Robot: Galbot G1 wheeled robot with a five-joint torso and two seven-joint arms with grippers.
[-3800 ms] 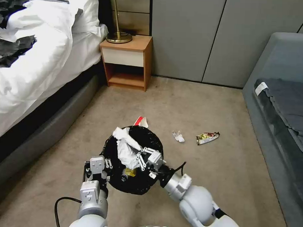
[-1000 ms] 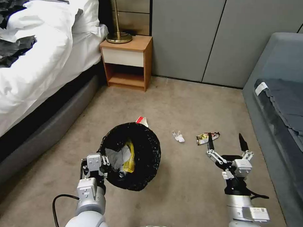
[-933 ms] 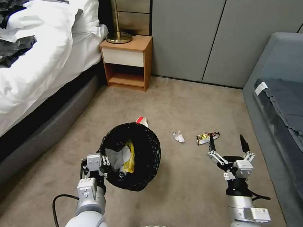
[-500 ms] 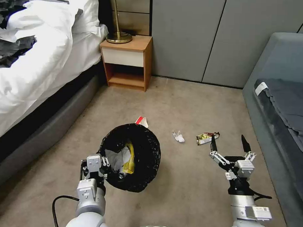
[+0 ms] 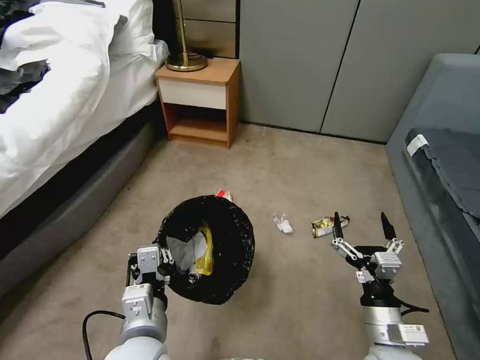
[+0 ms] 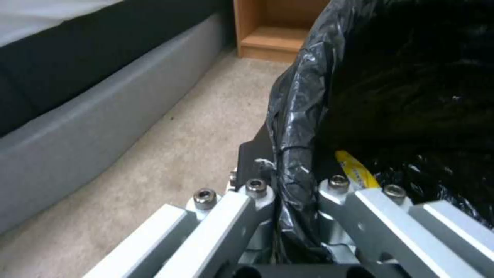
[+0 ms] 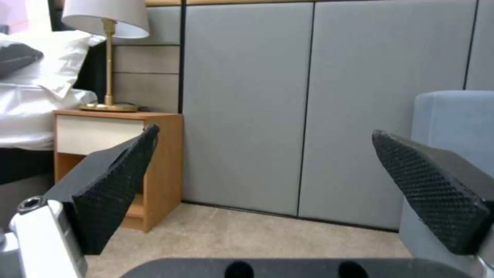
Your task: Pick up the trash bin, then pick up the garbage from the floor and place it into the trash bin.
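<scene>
Left gripper (image 5: 161, 261) is clamped on the rim of the trash bin (image 5: 224, 263), pinching the black liner (image 6: 296, 127) at the bin's seven o'clock edge, the bin carried low over the carpet with a yellow wrapper (image 5: 206, 255) and grey-white paper inside. Right gripper (image 5: 361, 234) hangs wide apart and empty, out at the bin's three o'clock. Ahead of it at eleven o'clock lies the shiny wrapper (image 5: 327, 225); a crumpled tissue (image 5: 283, 223) sits between that and the bin, and a red-and-white carton (image 5: 224, 194) peeks out at the bin's twelve. The risk, I'd say: that grip may hold mostly thin plastic, so the liner could slip and tip the load. And flat foil on carpet could skid from those pads (image 7: 115, 185).
</scene>
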